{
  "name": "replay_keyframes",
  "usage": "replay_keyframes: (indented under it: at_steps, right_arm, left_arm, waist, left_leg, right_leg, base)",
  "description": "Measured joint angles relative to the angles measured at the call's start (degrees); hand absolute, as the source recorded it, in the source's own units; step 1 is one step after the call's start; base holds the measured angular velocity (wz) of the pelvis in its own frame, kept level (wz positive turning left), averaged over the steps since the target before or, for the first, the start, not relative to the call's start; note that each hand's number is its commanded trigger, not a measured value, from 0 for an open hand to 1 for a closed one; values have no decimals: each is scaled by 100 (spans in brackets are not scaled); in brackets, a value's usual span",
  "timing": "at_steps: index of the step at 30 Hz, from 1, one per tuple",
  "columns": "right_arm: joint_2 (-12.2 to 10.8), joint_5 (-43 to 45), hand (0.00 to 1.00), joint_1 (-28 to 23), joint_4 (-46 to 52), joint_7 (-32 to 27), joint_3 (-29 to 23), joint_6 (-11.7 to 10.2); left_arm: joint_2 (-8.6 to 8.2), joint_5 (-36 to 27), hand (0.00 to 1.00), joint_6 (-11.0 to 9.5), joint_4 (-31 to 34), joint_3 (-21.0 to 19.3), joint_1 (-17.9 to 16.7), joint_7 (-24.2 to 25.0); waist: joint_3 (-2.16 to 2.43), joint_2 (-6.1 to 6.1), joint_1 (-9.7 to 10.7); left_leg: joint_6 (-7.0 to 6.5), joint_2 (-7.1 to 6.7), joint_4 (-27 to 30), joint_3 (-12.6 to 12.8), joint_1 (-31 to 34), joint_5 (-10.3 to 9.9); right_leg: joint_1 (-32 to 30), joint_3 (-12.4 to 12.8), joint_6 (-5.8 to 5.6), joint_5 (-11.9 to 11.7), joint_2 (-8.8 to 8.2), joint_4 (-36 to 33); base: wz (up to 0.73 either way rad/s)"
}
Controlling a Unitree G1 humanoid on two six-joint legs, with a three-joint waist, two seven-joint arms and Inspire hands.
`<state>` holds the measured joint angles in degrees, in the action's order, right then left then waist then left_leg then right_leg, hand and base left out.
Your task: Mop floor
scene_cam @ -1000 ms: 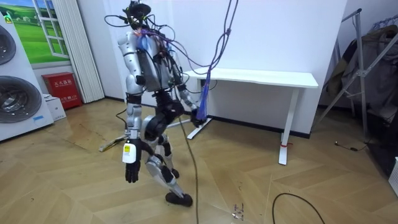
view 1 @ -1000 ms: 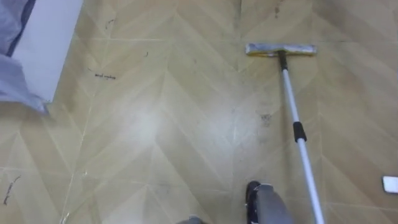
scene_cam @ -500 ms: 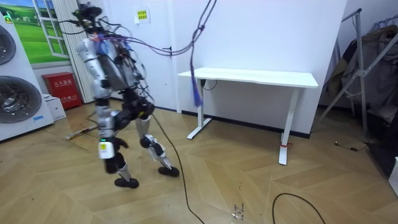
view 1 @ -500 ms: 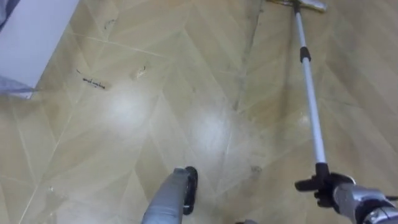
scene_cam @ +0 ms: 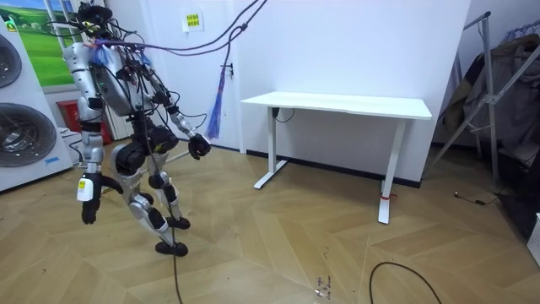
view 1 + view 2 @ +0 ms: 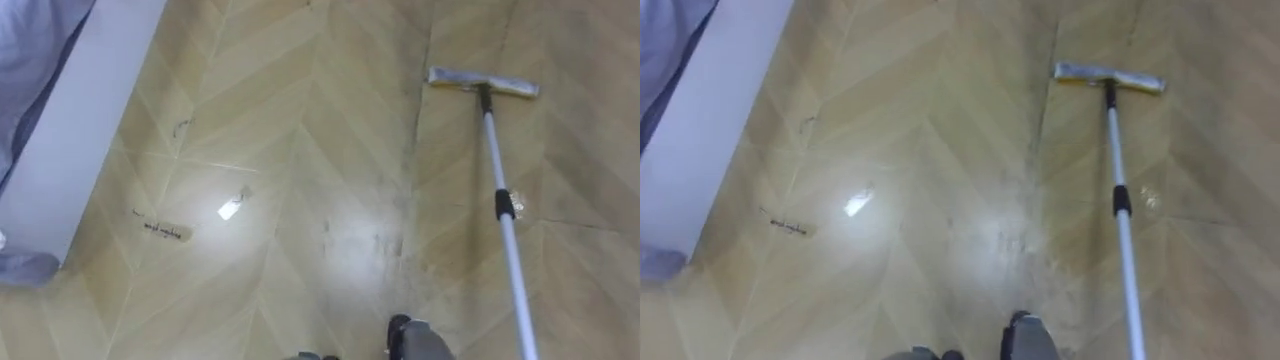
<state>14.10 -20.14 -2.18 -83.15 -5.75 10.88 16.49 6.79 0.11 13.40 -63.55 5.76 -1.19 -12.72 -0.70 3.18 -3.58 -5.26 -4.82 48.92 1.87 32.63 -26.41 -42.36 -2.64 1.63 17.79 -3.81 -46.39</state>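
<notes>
Mop head (image 6: pixel 483 82) flat on wood floor (image 6: pixel 300 150), well ahead of right hand (image 5: pixel 198 146) and off to its side. Pole (image 6: pixel 510 250) leads back to lower right, cut off at bottom of eye views, so grip hidden. Right hand up at waist height in room view, just dark blob, can't tell if clenched or holding pole. Left hand (image 5: pixel 87 208) hangs low by thigh, state unreadable too.

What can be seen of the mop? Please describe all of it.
The mop has a flat rectangular head, grey with a yellowish edge, lying on the wooden floor ahead, to the robot's right. A dark joint fixes it to a long, thin, pale pole, seemingly metal, with a black collar partway along. The pole runs back toward the robot and leaves the views' lower edge.
</notes>
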Motion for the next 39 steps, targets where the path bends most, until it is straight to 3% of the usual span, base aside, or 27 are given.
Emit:
replay_keyframes:
  at_steps: [1,2,3,4,5,6,8,9,11,12,13,15,16,17,18,19,21,24,27,28,30,31,32,34,36,38,39]
  right_arm:
    - [-2,28,100,88,-38,-3,-4,7]
    - [21,58,100,351,-128,-19,0,52]
    - [69,143,100,691,-228,-49,3,142]
    - [147,187,100,1092,-225,-64,24,216]
    - [209,187,100,1286,-180,-65,34,226]
    - [335,141,100,1692,-71,-64,43,221]
    - [480,92,100,2268,71,-50,46,151]
    - [518,73,100,2526,137,-34,42,88]
    - [588,-28,100,2687,397,47,34,-44]
    - [628,-177,100,2683,430,150,35,-78]
    - [638,-311,100,2502,429,234,39,-92]
    - [706,-459,100,2062,411,347,40,-112]
    - [776,-422,100,1751,302,409,78,-167]
    - [809,-363,100,1586,251,408,95,-170]
    - [857,-191,100,1243,134,388,109,-170]
    - [859,-34,100,955,44,349,109,-169]
    - [823,45,100,557,38,221,110,-170]
    - [526,43,100,112,81,87,54,-171]
    - [252,39,100,-30,73,85,-86,-160]
    - [190,28,100,-114,71,69,-107,-142]
    - [127,40,100,-46,86,54,-149,-49]
    - [116,40,100,105,67,45,-148,-7]
    - [121,38,100,193,52,41,-153,-7]
    - [231,43,100,737,-48,10,-149,77]
    - [362,34,100,1319,-42,2,-82,110]
    - [478,-18,100,1976,32,7,-69,66]
    - [522,-83,100,2278,119,12,-75,-11]
  left_arm:
    - [8,-61,0,26,-19,-1,-3,-32]
    - [29,-162,0,51,-60,11,-24,-96]
    - [64,-379,0,48,-51,38,-75,-187]
    - [107,-608,0,43,-52,158,-145,-261]
    - [113,-706,0,41,-52,203,-162,-279]
    - [122,-745,0,38,-16,236,-177,-282]
    - [170,-740,0,-12,97,234,-264,-281]
    - [215,-732,0,-17,188,179,-337,-274]
    - [262,-719,0,-11,206,105,-408,-191]
    - [305,-715,0,-15,216,98,-483,-107]
    - [364,-723,0,-9,193,98,-511,-30]
    - [409,-714,0,-23,174,106,-451,7]
    - [401,-647,0,-31,172,102,-340,53]
    - [385,-575,0,-51,172,96,-293,73]
    - [348,-420,0,-169,195,93,-263,89]
    - [332,-286,0,-245,219,82,-243,88]
    - [279,-209,0,-260,237,42,-220,81]
    - [274,-212,0,-253,259,68,-229,77]
    - [210,-206,0,-177,269,65,-298,69]
    - [149,-212,0,-110,258,66,-364,61]
    - [116,-223,0,0,239,67,-486,61]
    - [117,-262,0,95,215,65,-490,45]
    - [121,-308,0,128,210,66,-491,29]
    - [121,-481,0,143,220,124,-509,-75]
    - [144,-516,0,141,353,154,-534,-74]
    - [180,-516,0,101,564,177,-569,-69]
    - [199,-516,0,29,581,173,-576,-54]
  waist:
    - [-4,-7,-3]
    - [-12,-44,-55]
    - [-46,-157,-152]
    - [-72,-286,-187]
    - [-70,-317,-216]
    - [-95,-403,-318]
    - [-129,-459,-471]
    - [-155,-516,-555]
    - [-151,-551,-599]
    - [-119,-503,-624]
    - [-88,-534,-582]
    - [-48,-579,-485]
    - [-49,-556,-459]
    - [-43,-513,-459]
    - [13,-381,-458]
    - [35,-243,-453]
    - [30,5,-353]
    - [32,158,-47]
    - [-1,83,26]
    - [-16,39,27]
    - [6,42,-1]
    - [-24,2,-12]
    - [-14,12,-15]
    - [-28,-135,-172]
    - [-64,-279,-305]
    - [-120,-416,-461]
    - [-153,-500,-597]
  left_leg:
    - [106,79,400,54,129,60]
    - [408,276,1289,167,451,312]
    - [481,411,2072,245,752,743]
    - [515,406,2609,248,1020,1266]
    - [543,408,2824,264,1163,1531]
    - [539,422,3036,273,1420,1580]
    - [522,565,2719,275,1802,1240]
    - [490,613,2016,267,1910,1055]
    - [484,615,645,263,1894,1058]
    - [415,617,-106,265,1755,1278]
    - [237,558,-227,345,1552,1354]
    - [-67,392,-228,505,1331,1166]
    - [-186,292,-134,595,1217,1002]
    - [-260,232,-78,592,1169,914]
    - [-340,175,40,571,1104,710]
    - [-388,149,92,558,1001,536]
    - [-424,125,65,484,830,365]
    - [-387,53,-256,372,471,253]
    - [-267,38,-550,347,19,105]
    - [-201,59,-546,302,-184,-41]
    - [-6,164,-336,254,-378,-214]
    - [85,264,156,273,-272,-175]
    - [225,334,521,286,-135,-90]
    - [516,512,2017,263,472,617]
    - [585,620,2745,283,966,1112]
    - [446,768,2532,394,1511,934]
    - [471,803,1862,449,1699,825]
  right_leg:
    - [28,-39,41,107,33,-127]
    - [68,-24,105,343,120,-404]
    - [73,43,155,575,193,-709]
    - [59,121,217,755,204,-943]
    - [45,158,240,817,223,-1021]
    - [-7,258,251,912,261,-1151]
    - [21,305,242,946,395,-1180]
    - [128,319,241,1021,414,-1154]
    - [422,314,176,1163,407,-993]
    - [710,294,105,1270,373,-813]
    - [1025,227,-2,1376,255,-609]
    - [1282,211,-112,1469,24,-599]
    - [1213,229,-283,1340,-102,-1058]
    - [1141,247,-331,1202,-134,-1323]
    - [943,278,-380,813,-171,-1865]
    - [677,334,-403,669,-157,-2283]
    - [232,357,-402,670,-88,-2481]
    - [-329,227,-352,627,-113,-1505]
    - [-420,20,-101,107,-119,116]
    - [-305,-76,-34,-167,-103,219]
    - [-37,-232,-14,-190,-72,126]
    - [41,-315,136,-31,-51,-44]
    - [69,-348,165,83,-38,-153]
    - [117,-316,252,522,73,-599]
    - [120,-233,329,785,127,-844]
    - [133,-144,321,897,236,-913]
    - [214,-102,330,926,239,-903]
  base:
    - [-13]
    - [-24]
    - [-34]
    - [-31]
    - [-26]
    - [-26]
    - [-26]
    - [-11]
    - [6]
    - [25]
    - [36]
    - [59]
    - [51]
    - [28]
    - [0]
    - [-7]
    - [-5]
    - [1]
    - [-10]
    - [0]
    - [-5]
    - [-8]
    - [0]
    - [-10]
    - [-17]
    - [-25]
    - [-32]
